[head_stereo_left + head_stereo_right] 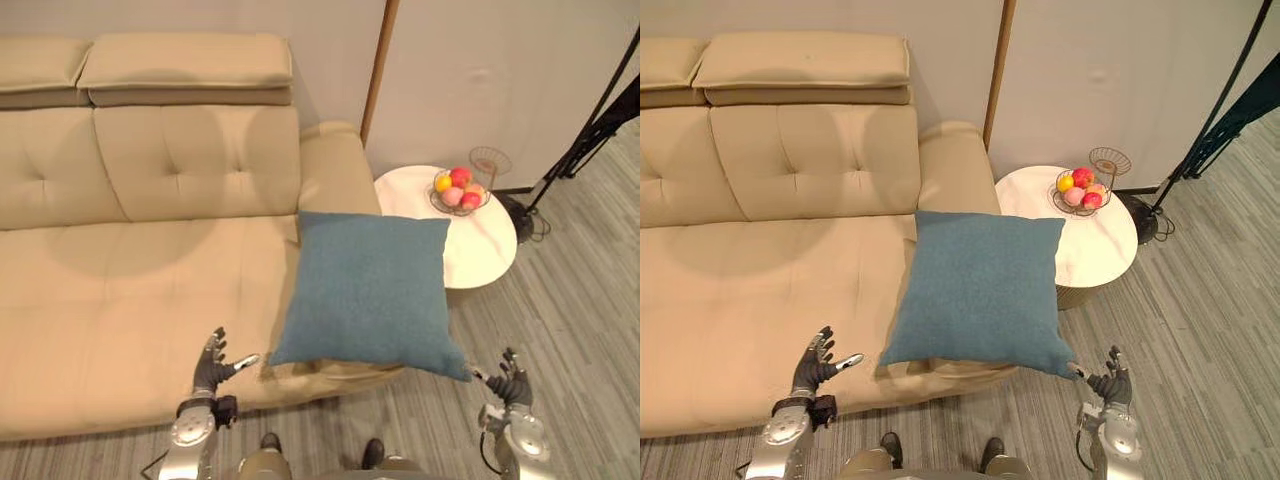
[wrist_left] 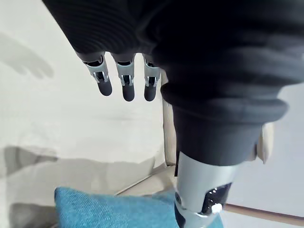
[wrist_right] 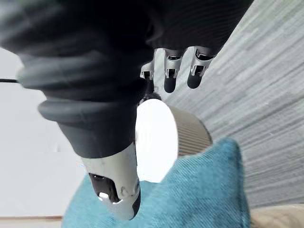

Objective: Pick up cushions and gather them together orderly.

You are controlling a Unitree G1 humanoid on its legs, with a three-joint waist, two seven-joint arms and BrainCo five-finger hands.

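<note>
Blue cushion (image 1: 370,290) lies flat at the centre of the frame on the right end of the tan sofa (image 1: 130,280). Its lower right corner juts past the seat's front rim over the grey floor (image 1: 570,330), and its upper edge reaches the foot of the armrest (image 1: 335,170). A tan fold shows under its lower edge, but what it is cannot be told. The seat to the left of the cushion is bare and wide, reaching the left edge of the frame. At lower left the left hand (image 1: 212,368) hangs over the seat's front, fingers spread and holding nothing, just beside the cushion's lower left corner. At lower right the right hand (image 1: 512,382) is over the floor with its fingers loose and empty, close to the cushion's lower right corner; whether it touches cannot be told. A round white table (image 1: 485,250) stands right of the cushion, partly under its edge, with a wire basket of fruit (image 1: 458,190) on its far side. A black stand (image 1: 600,120) leans at upper right.
</note>
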